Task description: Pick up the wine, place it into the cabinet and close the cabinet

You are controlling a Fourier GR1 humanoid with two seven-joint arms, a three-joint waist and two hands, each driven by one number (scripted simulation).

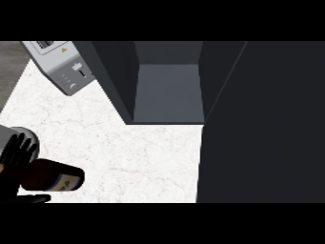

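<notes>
At the near left corner of the white, faintly veined surface (pixel 123 147), the left hand (pixel 10 162) holds its black fingers open beside the wine (pixel 52 175). It is a smooth, dark brown bottle with a pale cork and a label, standing upright. The grasp looks like the step in hand, best done by closing the fingers round the bottle's body before lifting clear and heading straight for the open cabinet (pixel 168 90), a dark flat-walled box at the far edge, between the metal toaster (pixel 63 66) and the tall door (pixel 270 124).
</notes>
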